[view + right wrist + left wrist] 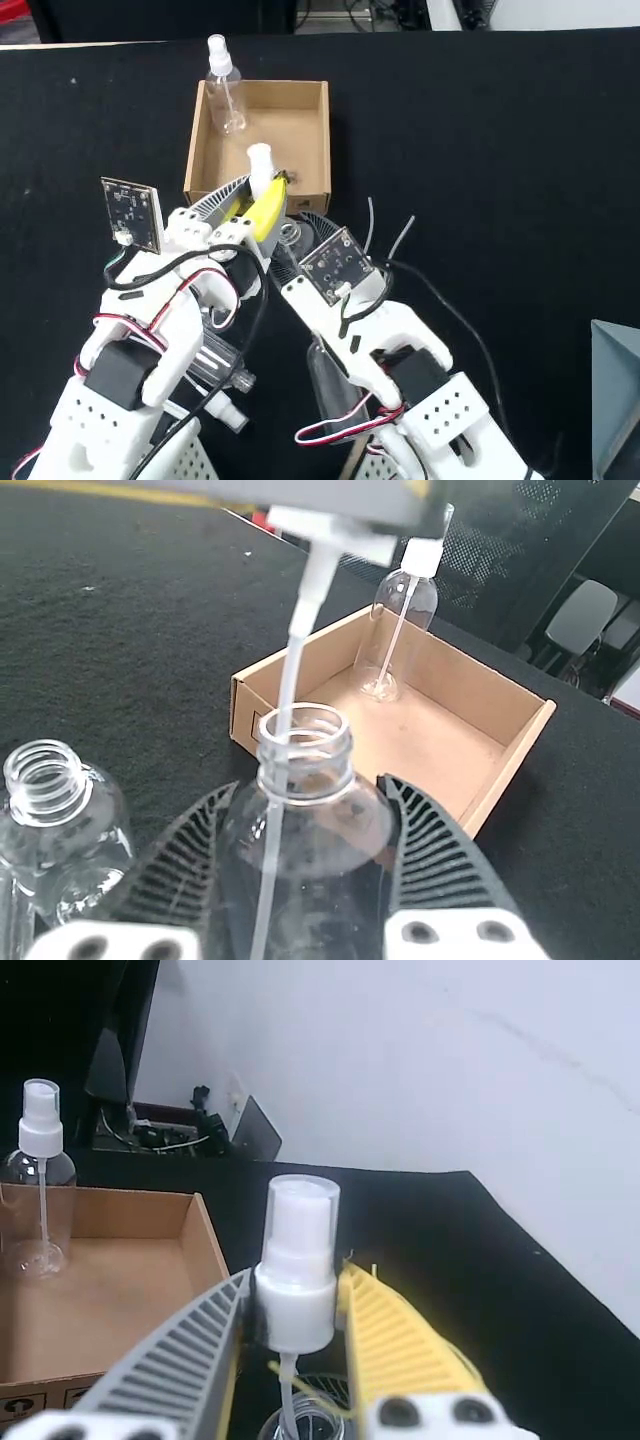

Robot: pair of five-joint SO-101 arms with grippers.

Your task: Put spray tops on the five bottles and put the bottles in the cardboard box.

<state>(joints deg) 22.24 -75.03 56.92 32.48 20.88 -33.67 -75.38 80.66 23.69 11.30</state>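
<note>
The left hand (293, 1325) grips a spray top (297, 1250), tube inside the open bottle (303, 755) clamped by the right hand (300, 830). A capped bottle (226, 95) stands at the cardboard box's (290, 140) 11 o'clock corner.

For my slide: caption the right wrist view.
Right gripper holds a bottle, spray top's tube in its neck; cardboard box behind.

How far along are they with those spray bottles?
Done: one capped bottle stands in the box. In hand: the left claw holds a spray top, its tube down inside the open bottle gripped by the right claw, not yet seated. Left: seating it, boxing it, plus at least one topless bottle standing nearby.
</note>
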